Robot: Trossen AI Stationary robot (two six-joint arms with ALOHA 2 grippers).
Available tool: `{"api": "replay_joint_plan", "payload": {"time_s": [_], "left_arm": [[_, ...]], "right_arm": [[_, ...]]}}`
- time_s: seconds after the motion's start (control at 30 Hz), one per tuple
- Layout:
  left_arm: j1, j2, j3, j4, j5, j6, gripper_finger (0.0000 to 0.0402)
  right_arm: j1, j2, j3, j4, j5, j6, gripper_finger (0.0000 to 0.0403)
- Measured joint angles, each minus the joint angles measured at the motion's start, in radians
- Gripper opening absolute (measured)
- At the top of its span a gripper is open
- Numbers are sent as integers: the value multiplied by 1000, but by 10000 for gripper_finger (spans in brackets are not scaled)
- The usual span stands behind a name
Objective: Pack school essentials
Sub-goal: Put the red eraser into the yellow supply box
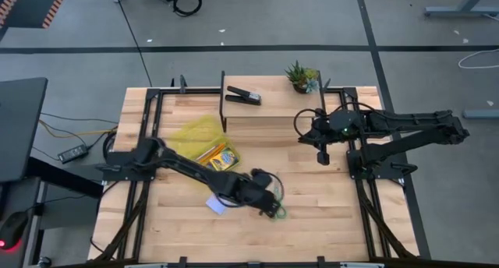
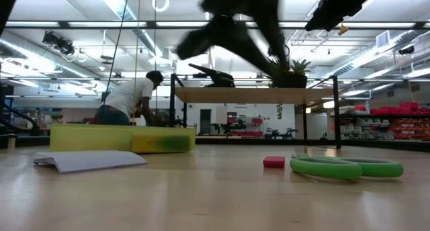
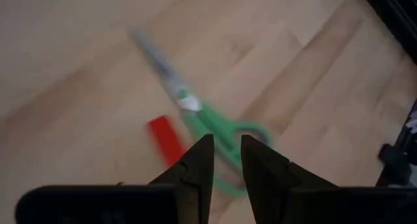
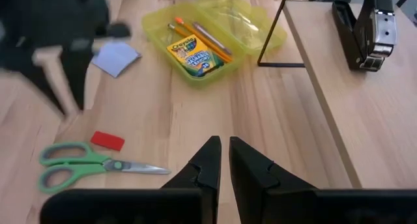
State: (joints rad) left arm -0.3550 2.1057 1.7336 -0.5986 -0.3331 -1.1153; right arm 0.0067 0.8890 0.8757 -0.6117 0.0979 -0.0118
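Left wrist view: left gripper (image 3: 226, 160), fingers narrowed and empty, hovers over the green-handled steel scissors (image 3: 207, 123) lying flat on the table beside the small red eraser (image 3: 164, 137). Centre on one handle loop before closing. Right gripper (image 4: 223, 157) waits, fingers together.

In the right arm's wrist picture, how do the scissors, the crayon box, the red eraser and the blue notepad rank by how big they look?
1. green-handled scissors, clearly largest.
2. crayon box and pale blue notepad: look about alike, and both lie farther from the camera, so no ranking.
3. red eraser, smallest.
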Motion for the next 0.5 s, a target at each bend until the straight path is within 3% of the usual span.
{"api": "replay_joint_plan", "payload": {"time_s": [0.27, 0.5], "left_arm": [[25, 211, 252, -195, 36, -160, 127], [55, 299, 367, -322, 97, -316, 161]], "right_arm": [[2, 0, 0, 17, -58, 26, 39], [2, 0, 0, 20, -88, 2, 39]]}}
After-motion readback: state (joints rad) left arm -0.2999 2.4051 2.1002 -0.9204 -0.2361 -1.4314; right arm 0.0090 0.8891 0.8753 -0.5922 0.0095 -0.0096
